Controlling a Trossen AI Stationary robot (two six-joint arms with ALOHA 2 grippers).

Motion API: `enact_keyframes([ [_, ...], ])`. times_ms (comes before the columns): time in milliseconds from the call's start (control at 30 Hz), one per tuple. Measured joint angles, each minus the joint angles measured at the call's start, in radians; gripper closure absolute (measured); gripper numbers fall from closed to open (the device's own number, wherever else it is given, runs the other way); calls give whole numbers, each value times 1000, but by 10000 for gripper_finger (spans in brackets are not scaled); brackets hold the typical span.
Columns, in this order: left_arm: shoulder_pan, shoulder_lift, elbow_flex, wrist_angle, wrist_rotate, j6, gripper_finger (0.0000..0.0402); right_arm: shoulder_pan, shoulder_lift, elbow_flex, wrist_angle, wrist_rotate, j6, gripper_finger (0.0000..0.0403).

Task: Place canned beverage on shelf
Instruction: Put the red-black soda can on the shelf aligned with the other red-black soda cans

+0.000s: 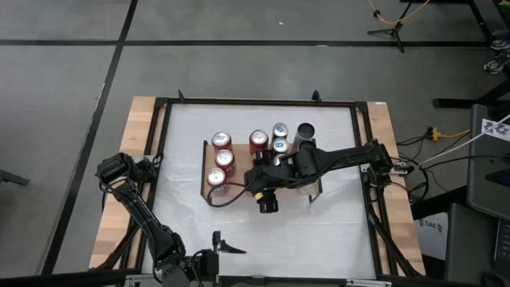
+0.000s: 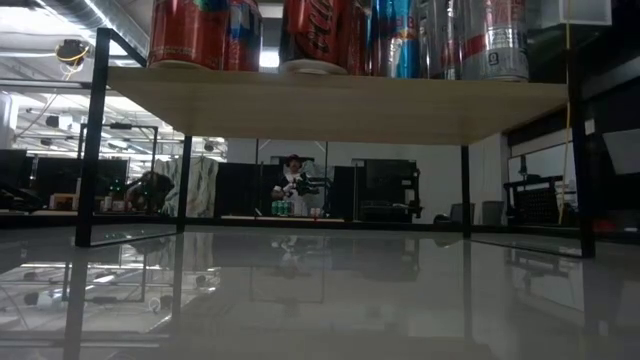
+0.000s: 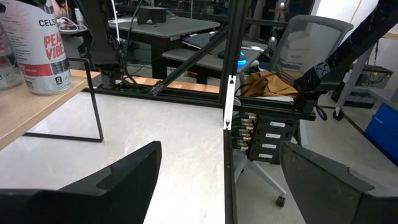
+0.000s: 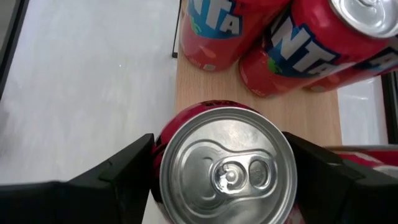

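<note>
The right gripper (image 4: 217,180) reaches in over the low shelf (image 1: 311,191) with its light wooden top board and thin black metal legs, which stands in the middle of the white worktop (image 1: 335,231). Its 2 dark fingers (image 4: 118,171) sit one on each side of a red aluminium beverage can (image 4: 225,167) with a silver pull-tab lid, pressed against its wall; the can stands upright on the wooden board, near the board's edge. In the high view this gripper and its wrist cover that can.

On the same board stand other cans. 3 red cans with silver lids (image 1: 221,160) stand in a column at the left end, and the right wrist view shows all 3 of them, with blue and white lettering, just beyond the gripped can. Farther right are another red can (image 1: 258,140), 3 blue-and-silver cans (image 1: 280,137) and a dark-topped silver can (image 1: 305,131).

From worktop height, the shelf's board (image 2: 330,105) spans the view, with the can bottoms lined along its top.

The left gripper (image 1: 217,245) waits at the near edge of the worktop, well apart from the shelf, fingers (image 3: 112,180) spread with nothing between them. Its wrist view shows a white can with pink lettering (image 3: 40,46) on the board.
</note>
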State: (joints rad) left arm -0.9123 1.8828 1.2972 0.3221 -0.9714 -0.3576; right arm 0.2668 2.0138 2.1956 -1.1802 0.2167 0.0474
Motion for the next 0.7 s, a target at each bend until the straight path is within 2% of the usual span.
enact_keyframes([
  [700, 0, 0, 0, 0, 0, 0, 82, 0, -4, 2, -56, 0, 0, 104],
])
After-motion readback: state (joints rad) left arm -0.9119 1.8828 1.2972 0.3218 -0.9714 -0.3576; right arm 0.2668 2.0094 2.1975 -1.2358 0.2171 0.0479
